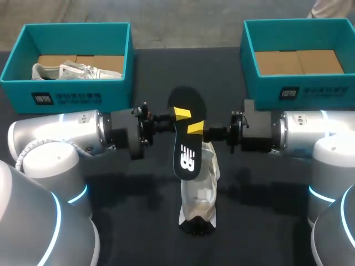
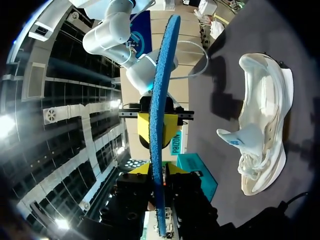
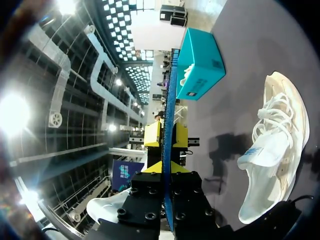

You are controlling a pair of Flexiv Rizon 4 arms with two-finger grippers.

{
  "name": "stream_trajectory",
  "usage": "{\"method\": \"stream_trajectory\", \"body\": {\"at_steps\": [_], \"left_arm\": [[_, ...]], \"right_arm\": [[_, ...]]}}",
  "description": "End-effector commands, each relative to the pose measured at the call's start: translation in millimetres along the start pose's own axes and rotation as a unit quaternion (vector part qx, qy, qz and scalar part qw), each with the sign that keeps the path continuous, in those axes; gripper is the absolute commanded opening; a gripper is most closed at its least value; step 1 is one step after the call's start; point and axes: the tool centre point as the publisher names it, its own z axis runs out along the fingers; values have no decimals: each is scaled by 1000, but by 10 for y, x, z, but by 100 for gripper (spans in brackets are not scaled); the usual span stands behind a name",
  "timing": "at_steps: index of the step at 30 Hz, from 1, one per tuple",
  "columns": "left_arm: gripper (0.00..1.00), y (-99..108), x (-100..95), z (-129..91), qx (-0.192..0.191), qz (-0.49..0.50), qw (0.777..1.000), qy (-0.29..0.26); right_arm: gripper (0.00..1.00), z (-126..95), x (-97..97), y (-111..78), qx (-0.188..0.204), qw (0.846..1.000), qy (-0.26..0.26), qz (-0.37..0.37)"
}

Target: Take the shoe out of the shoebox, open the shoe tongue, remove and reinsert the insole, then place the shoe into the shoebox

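Your black foam insole [image 1: 186,136] hangs over the middle of the dark table [image 1: 138,221], pinched by the left gripper [image 1: 180,114] from 9 o'clock and the right gripper [image 1: 196,128] from 3. The white mesh sneaker [image 1: 201,188] lies under it, toward 6. One teal cardboard shoebox [image 1: 75,27] with a pale laced shoe [image 1: 72,71] inside is at 10, and the other teal cardboard box [image 1: 299,91] is at 2.
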Motion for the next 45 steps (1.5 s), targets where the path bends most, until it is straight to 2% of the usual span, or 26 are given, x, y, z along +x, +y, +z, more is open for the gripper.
{"method": "stream_trajectory", "body": {"at_steps": [1, 4, 5, 16, 17, 18, 23, 30, 34, 40, 43, 45], "left_arm": [[15, 8, 5, -2, 3, 1, 1000, 0], [8, -1, 12, 1, 6, 1, 1000, 2], [0, -1, 13, 1, 7, 1, 1000, 2], [0, -5, 12, 8, 9, 4, 1000, 3], [0, -6, 12, 8, 10, 5, 1000, 2], [0, -7, 10, 7, 10, 4, 1000, 2], [0, -20, -13, -48, 11, 1, 1000, 2], [0, -63, -39, -220, 13, -7, 1000, 19], [0, -129, -47, -349, 17, -15, 999, 29], [0, -284, -39, -472, 36, -26, 998, 36], [0, -372, -29, -481, 59, -30, 996, 65], [0, -399, -31, -479, 64, -24, 995, 79]], "right_arm": [[0, 26, 7, -3, 0, 1000, -3, 1], [0, 26, 7, -3, 0, 1000, -3, 1], [0, 26, 7, -3, 0, 1000, -3, 1], [2, 27, 6, -1, -1, 1000, -4, 2], [40, 27, 4, -1, -1, 1000, -6, 3], [100, 28, 3, -1, -2, 1000, -9, 4], [100, -56, -20, 10, -14, 1000, -21, 7], [100, -411, -65, 47, -38, 998, -46, 1], [100, -576, -87, 69, -38, 998, -54, -8], [100, -766, -105, 87, -14, 997, -61, -50], [100, -805, -151, 60, 52, 993, -77, -79], [100, -805, -151, 60, 52, 993, -77, -79]]}}
